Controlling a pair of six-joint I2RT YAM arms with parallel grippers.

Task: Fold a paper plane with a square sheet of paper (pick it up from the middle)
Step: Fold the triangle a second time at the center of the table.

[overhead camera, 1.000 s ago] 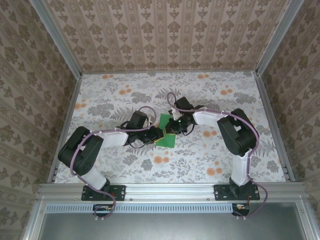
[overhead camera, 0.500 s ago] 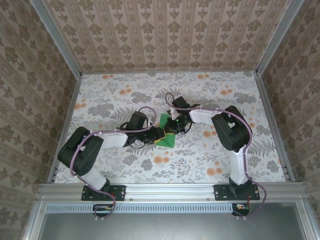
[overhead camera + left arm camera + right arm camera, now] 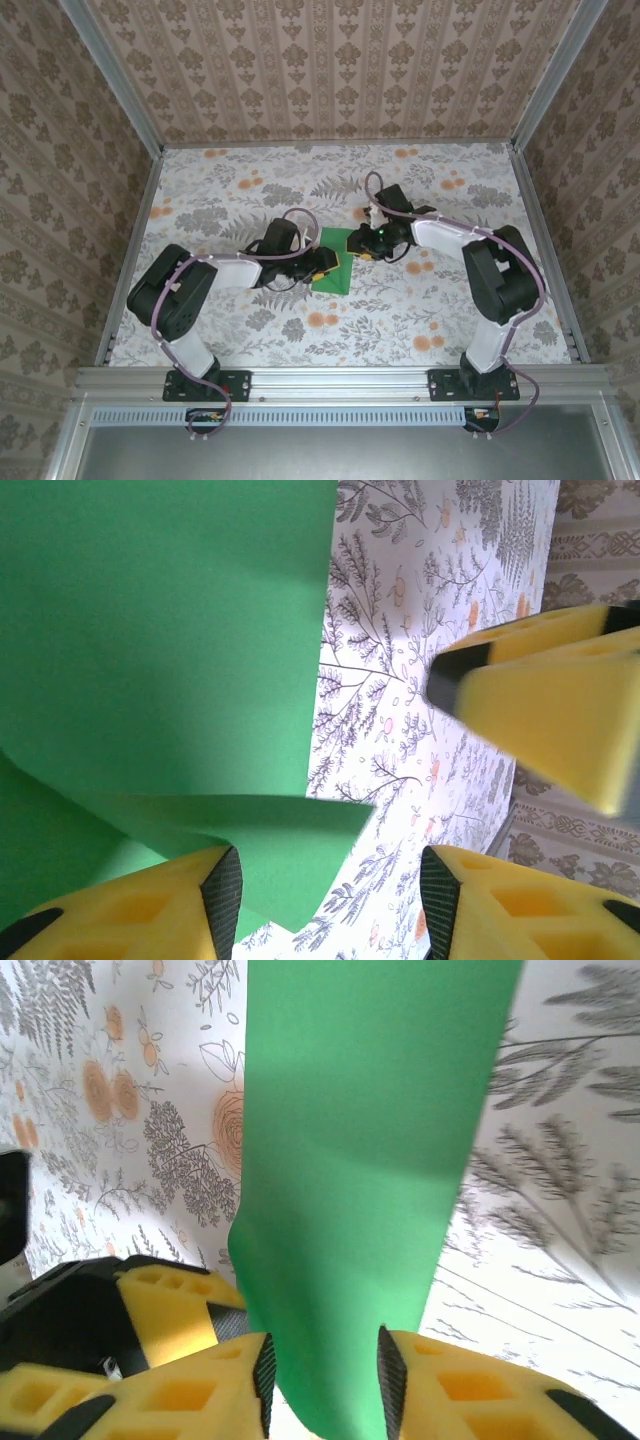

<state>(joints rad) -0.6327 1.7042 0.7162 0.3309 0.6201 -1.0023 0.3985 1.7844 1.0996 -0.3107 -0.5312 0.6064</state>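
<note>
Right now, from above, I see the square sheet of paper lying on the floral table, bright green, with a black arm reaching in from each side of it. It is far from a dart. One pointed flap is turned over on top of the sheet, and the rest looks flat.

My left gripper sits at the sheet's left edge with its yellow jaws spread wide. The flap's tip pokes into the gap beside one jaw, and nothing is pinched. Across the sheet from it hangs one of the right claw's fingers.

My right gripper is at the sheet's right edge, partway along it. Its jaws are parted, and green paper shows through the gap. I cannot tell whether the pads touch it.

I judge this as an early fold, with the flap laid over and neither claw gripping. The next move calls for pressing that flap's crease flat against the sheet. After that comes a clean pinch on a free edge, with the other claw holding the sheet down so that it does not slide.
</note>
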